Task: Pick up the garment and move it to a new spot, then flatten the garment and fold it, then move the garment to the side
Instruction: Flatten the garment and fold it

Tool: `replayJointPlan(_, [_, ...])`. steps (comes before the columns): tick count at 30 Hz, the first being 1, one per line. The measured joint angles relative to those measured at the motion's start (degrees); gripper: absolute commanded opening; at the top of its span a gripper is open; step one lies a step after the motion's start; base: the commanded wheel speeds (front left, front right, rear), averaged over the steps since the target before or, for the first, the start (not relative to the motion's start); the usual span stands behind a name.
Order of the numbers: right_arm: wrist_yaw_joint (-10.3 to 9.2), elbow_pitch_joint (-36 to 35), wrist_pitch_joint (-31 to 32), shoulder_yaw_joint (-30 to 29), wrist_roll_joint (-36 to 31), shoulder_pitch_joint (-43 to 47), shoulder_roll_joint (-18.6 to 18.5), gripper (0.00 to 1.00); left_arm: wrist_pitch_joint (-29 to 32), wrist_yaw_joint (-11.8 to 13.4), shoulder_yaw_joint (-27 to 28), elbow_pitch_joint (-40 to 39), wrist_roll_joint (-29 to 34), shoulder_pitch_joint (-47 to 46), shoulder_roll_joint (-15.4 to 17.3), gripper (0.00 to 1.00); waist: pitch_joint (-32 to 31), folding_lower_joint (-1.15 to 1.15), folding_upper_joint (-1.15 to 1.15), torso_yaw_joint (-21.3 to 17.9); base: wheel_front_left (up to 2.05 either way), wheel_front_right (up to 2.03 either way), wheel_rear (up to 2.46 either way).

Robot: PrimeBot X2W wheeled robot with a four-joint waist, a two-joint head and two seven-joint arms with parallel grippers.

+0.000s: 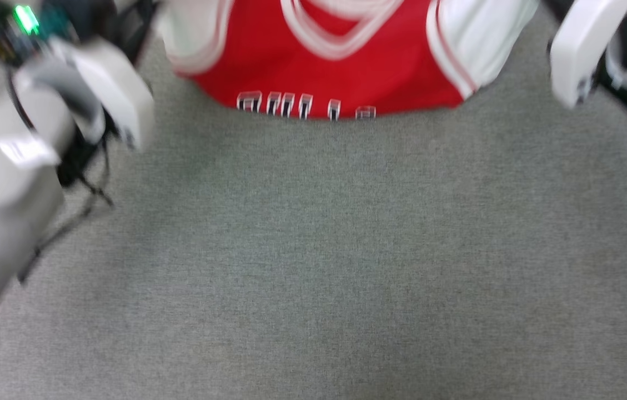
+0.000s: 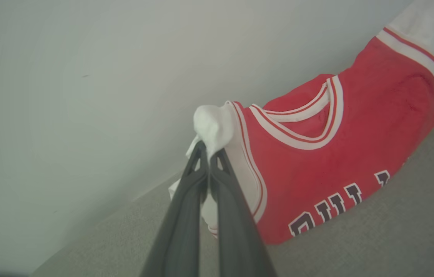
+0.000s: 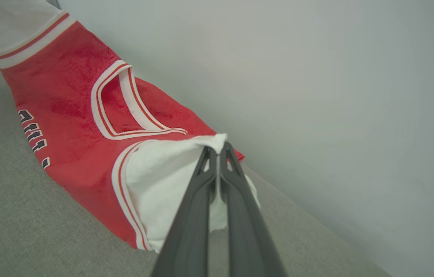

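1. Nearby, the grey fabric surface (image 1: 313, 250) spreads across the head view from 6 o'clock to the centre.
2. At 9 o'clock in that view lies the pale left forearm (image 1: 8, 183), and the right arm's white casing (image 1: 585, 50) sits at 2 o'clock. Both are blurred.
3. At 12 o'clock the garment (image 1: 335, 66) faces the camera, collar toward 12 o'clock. Its red front meets the surface along the row of black letters.
4. The left gripper (image 2: 209, 152) has its fingers pressed together on one white sleeve, pinching a bunch of cloth at the tips.
5. The right gripper (image 3: 217, 148) is likewise clamped on the other white sleeve.
6. Farthest, a plain pale wall (image 2: 86, 77) stands behind the garment.
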Motion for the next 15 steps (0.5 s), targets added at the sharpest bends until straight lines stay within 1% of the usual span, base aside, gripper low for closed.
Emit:
replayJointPlan(4, [0.00,-2.47,-1.20,1.54,1.99,6.75,-1.55,0.00,-0.01,2.90,3.39,-6.45,0.36,10.14,1.44,0.00,-2.57,0.00,0.00,-0.10,0.00,0.00,0.00])
replayJointPlan(8, [0.00,-4.50,-3.52,2.00,4.45,12.95,-3.69,0.00,-0.08,4.97,5.11,-11.54,1.21,19.89,3.50,0.00,-5.05,0.00,0.00,-0.12,0.00,0.00,0.00])
replayJointPlan(15, [-0.01,-7.38,-6.21,2.15,9.36,25.62,-8.82,0.00,-0.09,8.65,9.25,-19.27,0.55,35.60,5.68,0.00,-10.12,-0.01,0.00,0.25,0.00,0.00,0.00])
